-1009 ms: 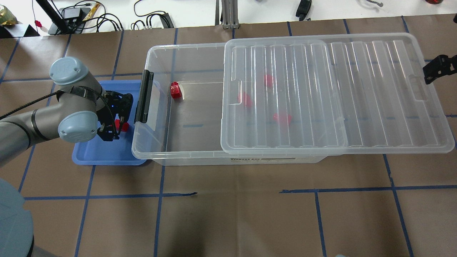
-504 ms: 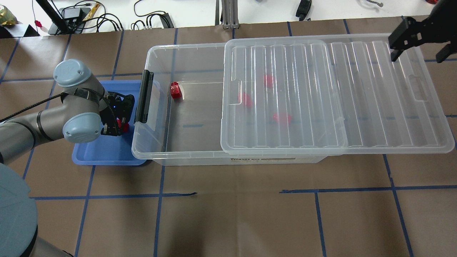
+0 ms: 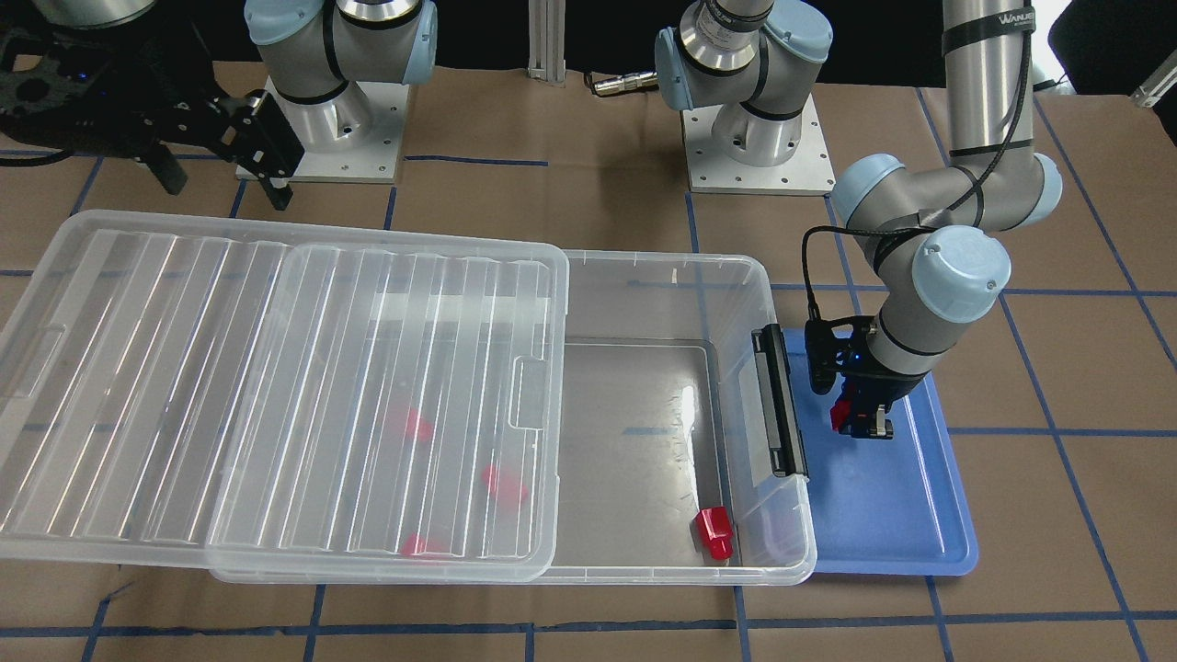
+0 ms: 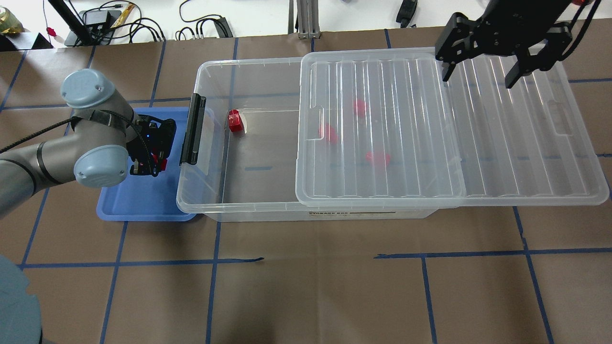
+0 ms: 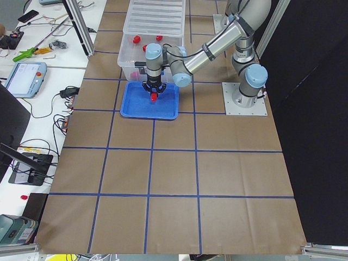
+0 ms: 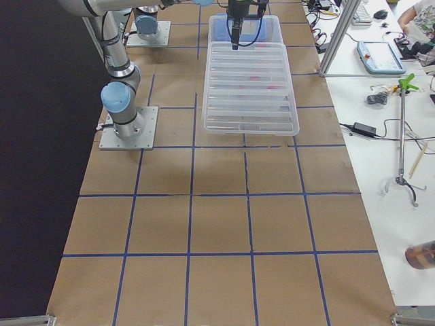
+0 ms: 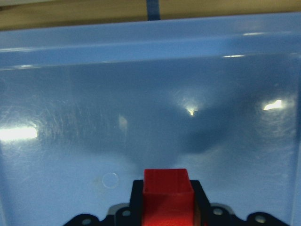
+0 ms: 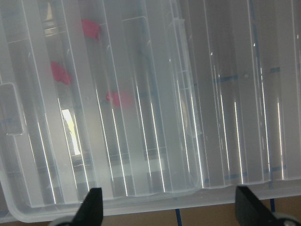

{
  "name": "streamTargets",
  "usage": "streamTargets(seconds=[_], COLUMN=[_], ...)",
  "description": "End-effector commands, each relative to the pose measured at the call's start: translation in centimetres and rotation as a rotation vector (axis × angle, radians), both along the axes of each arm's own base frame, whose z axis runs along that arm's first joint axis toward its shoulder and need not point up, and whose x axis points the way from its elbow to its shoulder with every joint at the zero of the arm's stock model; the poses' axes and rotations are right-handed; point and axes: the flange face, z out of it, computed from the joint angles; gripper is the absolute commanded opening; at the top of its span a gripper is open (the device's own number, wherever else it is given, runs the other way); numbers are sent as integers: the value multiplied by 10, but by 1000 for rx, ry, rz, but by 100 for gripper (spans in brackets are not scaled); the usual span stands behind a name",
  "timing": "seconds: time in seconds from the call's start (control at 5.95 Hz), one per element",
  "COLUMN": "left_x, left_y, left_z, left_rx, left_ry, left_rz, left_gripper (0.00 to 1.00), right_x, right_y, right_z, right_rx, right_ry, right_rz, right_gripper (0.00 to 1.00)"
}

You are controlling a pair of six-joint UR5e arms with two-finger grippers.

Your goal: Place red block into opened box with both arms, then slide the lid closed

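Note:
My left gripper [image 4: 154, 165] hangs over the blue tray [image 4: 138, 203], shut on a red block [image 7: 168, 197]; the same red block [image 3: 844, 414] shows from across the table. The clear box [image 4: 191, 203] is open at its left half, where one red block [image 4: 235, 121] lies near the black latch bar [image 4: 192, 129]. Three more red blocks [image 4: 329, 133] show blurred under the ribbed lid [image 4: 502, 143], which is slid off to the right. Above the lid's far edge, my right gripper [image 4: 478, 74] stands open and holds nothing.
The blue tray [image 3: 883, 515] sits against the box's latch end. Cables and gear lie along the far table edge [image 4: 201, 26]. Both arm bases [image 3: 754, 138] stand on the near side of the box. Bare brown table with blue tape lines [image 4: 315, 258] stretches in front of the box.
My right gripper has swung in from the right edge, up and leftward, to over the lid's far edge. The left arm shifted slightly over the tray with the red block held.

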Motion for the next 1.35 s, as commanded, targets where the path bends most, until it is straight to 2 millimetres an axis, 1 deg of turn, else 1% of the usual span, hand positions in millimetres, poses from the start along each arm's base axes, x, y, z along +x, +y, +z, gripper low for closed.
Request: streamTargets(seconds=[0.0,0.17,0.34,0.5,0.67,0.84,1.01,1.18], left_x=[-20,-57,-110,-150,-184,-196,-208,-213], left_y=[23,40,54,51,56,50,32,16], left_z=[85,114,132,140,133,113,82,44], left_rx=[-23,-55,-94,-106,-85,-68,-69,-52], left_ry=[11,38,55,67,74,76,106,116], left_rz=[66,109,151,185,171,179,170,167], left_gripper=[6,5,5,5,5,5,5,5], right_x=[14,16,17,17,17,17,16,15], right_y=[7,5,3,-3,-7,-11,-13,-13], right_z=[0,-3,-6,-13,-16,-18,-21,-21], right_rx=[8,14,17,26,28,31,35,35], right_ry=[-3,-4,-4,-2,-2,1,2,5], right_rz=[3,6,14,16,16,20,20,19], right_gripper=[100,100,100,100,100,100,100,100])
